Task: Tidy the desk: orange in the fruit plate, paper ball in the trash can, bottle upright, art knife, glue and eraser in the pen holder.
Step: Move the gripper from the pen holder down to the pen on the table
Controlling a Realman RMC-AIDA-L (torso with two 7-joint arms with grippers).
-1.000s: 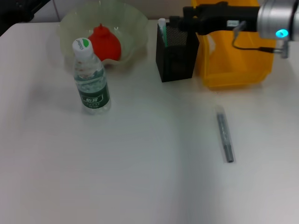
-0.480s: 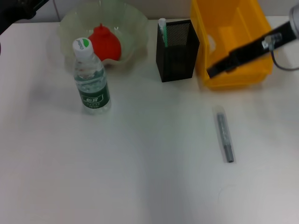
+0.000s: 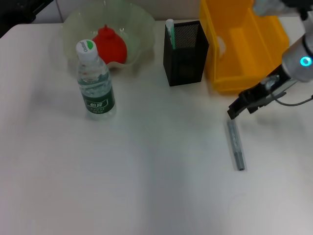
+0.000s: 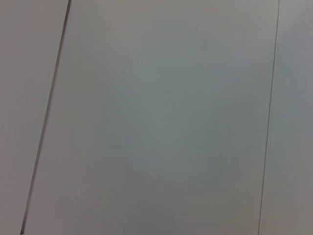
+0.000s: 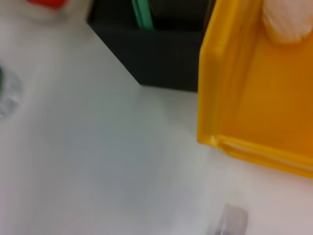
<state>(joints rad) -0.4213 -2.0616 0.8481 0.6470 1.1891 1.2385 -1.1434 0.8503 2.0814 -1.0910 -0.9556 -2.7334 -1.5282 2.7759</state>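
The grey art knife (image 3: 235,144) lies on the white table right of centre; its end (image 5: 228,221) also shows in the right wrist view. My right gripper (image 3: 234,111) hangs just above the knife's far end. The orange (image 3: 110,44) sits in the pale fruit plate (image 3: 142,24). In front of the plate the bottle (image 3: 95,81) stands upright. A glue stick (image 3: 169,32) leans in the black pen holder (image 3: 185,56). The paper ball (image 5: 288,22) lies in the yellow trash can (image 3: 244,73). The eraser is out of view.
Only a dark part of my left arm (image 3: 22,9) shows, at the far left corner. The pen holder (image 5: 161,63) stands close beside the trash can (image 5: 254,98). The bottle's base (image 5: 7,90) shows at the edge of the right wrist view.
My right arm has swung away from above the pen holder, passed over the trash can and come down to the knife's far end. Nothing on the table has moved.
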